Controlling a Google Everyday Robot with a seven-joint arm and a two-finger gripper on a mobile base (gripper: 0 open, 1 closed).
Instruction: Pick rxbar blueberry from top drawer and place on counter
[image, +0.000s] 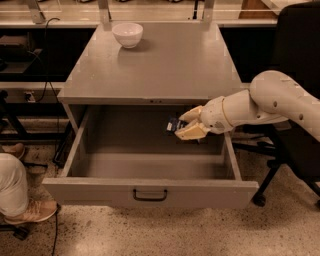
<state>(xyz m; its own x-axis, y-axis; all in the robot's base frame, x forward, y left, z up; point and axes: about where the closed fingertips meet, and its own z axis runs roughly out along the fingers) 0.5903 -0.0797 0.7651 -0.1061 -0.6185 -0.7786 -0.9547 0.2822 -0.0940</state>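
My gripper (186, 123) is shut on the rxbar blueberry (173, 125), a small dark blue wrapped bar that sticks out to the left of my pale fingers (190, 132). I hold it in the air above the right part of the open top drawer (145, 192), just below the front edge of the counter (150, 65). The drawer is pulled fully out and its floor shows nothing else in it. Its dark curved handle (150, 195) sits at the middle of the front panel.
A white bowl (127, 34) stands at the back left of the counter. A pale bench with upright posts (105, 10) runs behind it. A person's leg and shoe (22, 200) are at the left. A black chair (297, 150) stands at the right.
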